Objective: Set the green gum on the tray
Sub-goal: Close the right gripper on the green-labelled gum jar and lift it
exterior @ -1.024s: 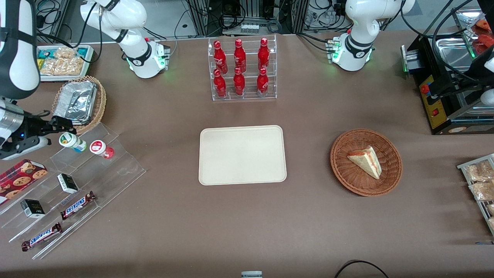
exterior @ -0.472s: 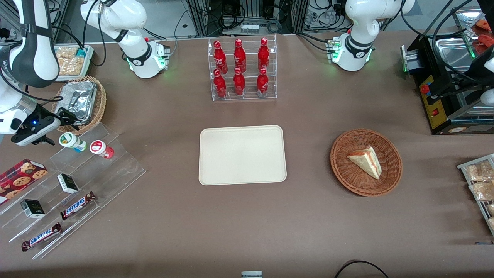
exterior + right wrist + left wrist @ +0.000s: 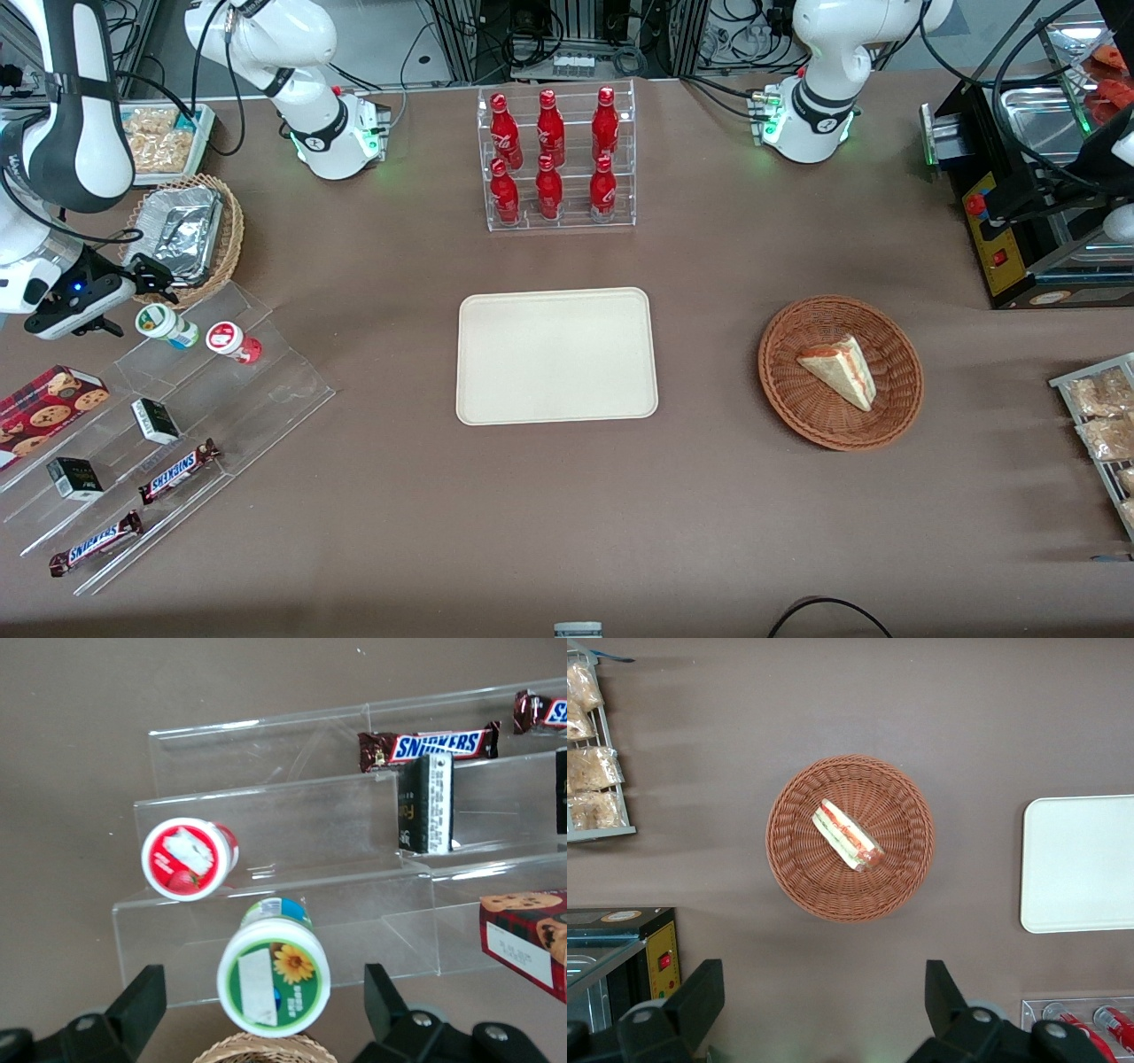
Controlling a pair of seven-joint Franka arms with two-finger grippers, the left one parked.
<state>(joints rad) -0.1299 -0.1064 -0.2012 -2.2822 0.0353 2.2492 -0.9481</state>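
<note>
The green gum [image 3: 158, 322] lies tipped on the top step of a clear acrylic rack [image 3: 221, 390] at the working arm's end of the table. The red-lidded canister [image 3: 227, 339] lies beside it. In the right wrist view the green gum's lid [image 3: 274, 977] faces the camera and sits between my open fingers [image 3: 142, 997], with a gap on each side. My gripper [image 3: 133, 299] hovers high over the gum, empty. The cream tray [image 3: 556, 354] lies bare at the table's middle, toward the parked arm from the gum.
A wicker basket with a foil pan [image 3: 182, 237] stands next to the gripper, farther from the camera. The rack also holds Snickers bars [image 3: 177, 470] and small black boxes [image 3: 155, 420]. A cookie box [image 3: 44, 403], a bottle rack [image 3: 556, 159] and a sandwich basket [image 3: 840, 372] are around.
The arm's wrist has turned and come down a little while the gripper stays by the green gum. The gum and the red canister have not moved.
</note>
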